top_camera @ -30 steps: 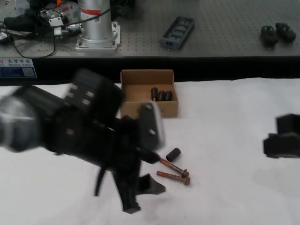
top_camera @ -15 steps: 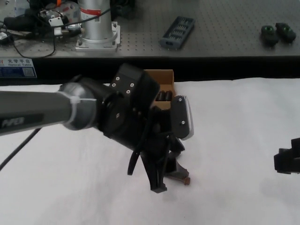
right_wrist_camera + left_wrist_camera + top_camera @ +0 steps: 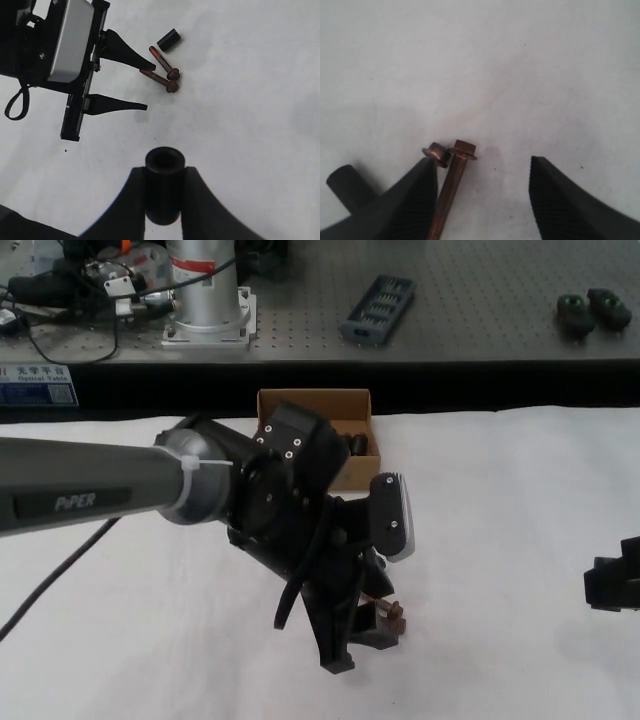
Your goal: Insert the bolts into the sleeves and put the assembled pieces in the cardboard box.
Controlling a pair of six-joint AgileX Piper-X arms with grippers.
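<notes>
Down over the white cloth (image 3: 500,520), just this side of the cardboard box (image 3: 300,400), my left gripper (image 3: 481,167) hangs with its two fingers (image 3: 560,200) spread wide and nothing pinched between them. From its own wrist camera I see one copper-coloured bolt (image 3: 456,180) lying in the gap, close against one finger and well apart from the other. A second bolt (image 3: 436,152) shows its head at the edge of that same finger, with its shank hidden behind it. I cannot tell whether the finger actually touches either bolt. A loose sleeve (image 3: 342,186), black and lying on its side, sits on the cloth just outside that finger. In the right wrist view the two bolts lie side by side, heads together, just beyond the tips of the open left fingers, with the loose sleeve a little past their plain ends. My right gripper (image 3: 165,215) is pressed onto another black sleeve (image 3: 165,185), pinching it at its lower part with the open bore facing the camera, held above the cloth and well apart from the left arm. Inside the cardboard box, toward its right-hand end in the high view, a few dark assembled pieces (image 3: 358,445) lie together.
</notes>
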